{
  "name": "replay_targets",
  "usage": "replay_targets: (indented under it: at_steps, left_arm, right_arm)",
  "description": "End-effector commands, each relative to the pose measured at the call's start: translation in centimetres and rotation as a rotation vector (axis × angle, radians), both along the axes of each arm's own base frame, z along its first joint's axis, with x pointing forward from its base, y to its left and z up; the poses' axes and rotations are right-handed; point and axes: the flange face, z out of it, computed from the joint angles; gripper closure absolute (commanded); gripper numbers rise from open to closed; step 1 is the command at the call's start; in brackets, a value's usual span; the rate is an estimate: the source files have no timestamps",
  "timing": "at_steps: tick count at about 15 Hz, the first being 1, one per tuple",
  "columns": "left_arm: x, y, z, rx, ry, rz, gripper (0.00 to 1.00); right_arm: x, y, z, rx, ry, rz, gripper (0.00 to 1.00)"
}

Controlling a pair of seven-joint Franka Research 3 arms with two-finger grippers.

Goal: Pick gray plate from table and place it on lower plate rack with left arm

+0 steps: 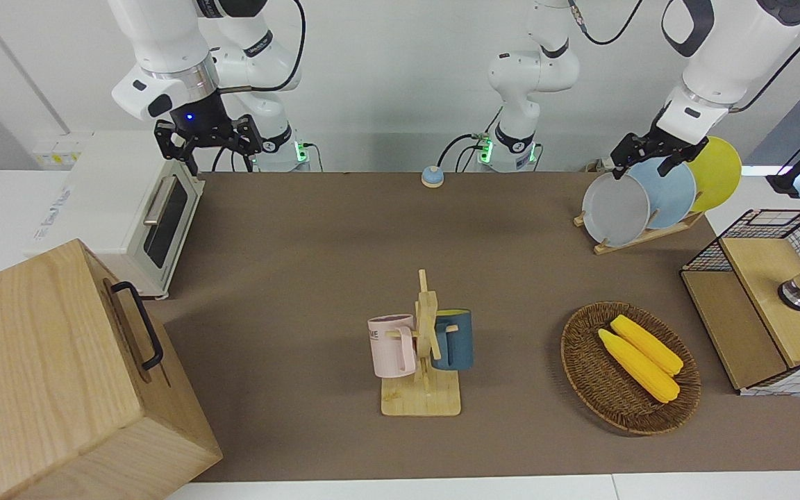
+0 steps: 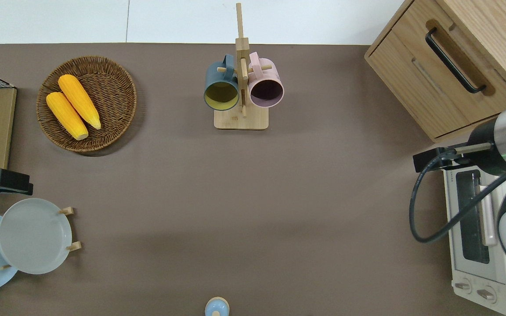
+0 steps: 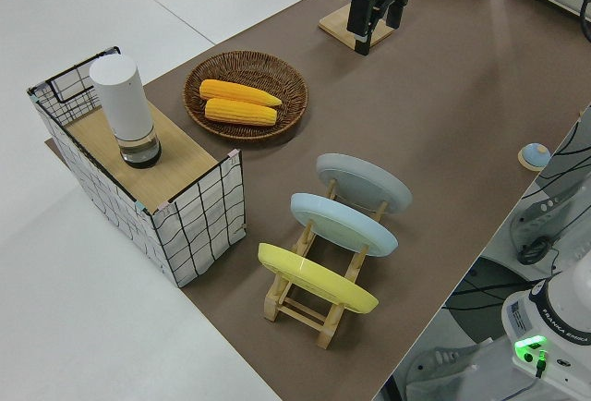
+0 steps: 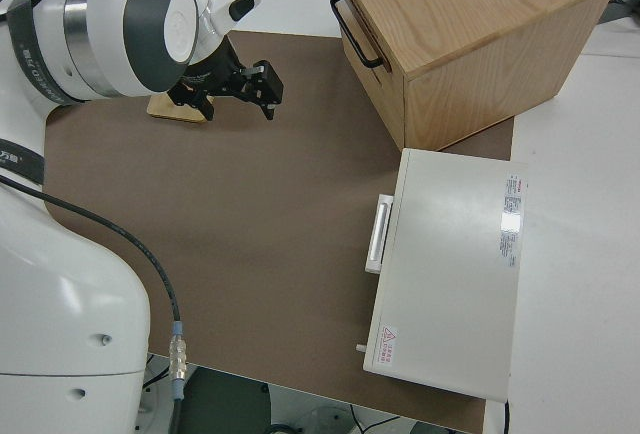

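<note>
The gray plate [image 1: 615, 208] stands tilted in the endmost slot of the lower plate rack [image 1: 643, 235], at the left arm's end of the table [image 1: 317, 264]. It also shows in the overhead view [image 2: 33, 235] and the left side view [image 3: 363, 182]. My left gripper [image 1: 655, 154] is open and empty, raised clear of the plate. In the overhead view the left gripper [image 2: 5, 183] is over bare table between the rack and the wire basket. The right arm is parked, and its gripper [image 1: 207, 139] is open.
A light blue plate [image 1: 672, 189] and a yellow plate [image 1: 716, 170] fill the rack's other slots. A wire basket box [image 1: 761, 298], a wicker basket of corn [image 1: 629, 368], a mug stand [image 1: 424, 347], a toaster oven [image 1: 129, 215] and a wooden cabinet [image 1: 60, 375] stand around.
</note>
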Motion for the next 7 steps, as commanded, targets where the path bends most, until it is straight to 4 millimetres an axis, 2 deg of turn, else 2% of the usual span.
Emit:
replay_targets:
  at_steps: [1,7]
  left_arm:
    - [-0.63,-0.71,0.30,-0.056,-0.002,0.011,0.00]
    - [-0.47,-1.30,0.40,-0.013,-0.005,0.076,0.00]
  right_arm:
    - [-0.18,-0.13,0.36,-0.002,0.004,-0.014,0.017]
    - [-0.22,-0.12,0.44,-0.003,0.002,-0.014,0.017]
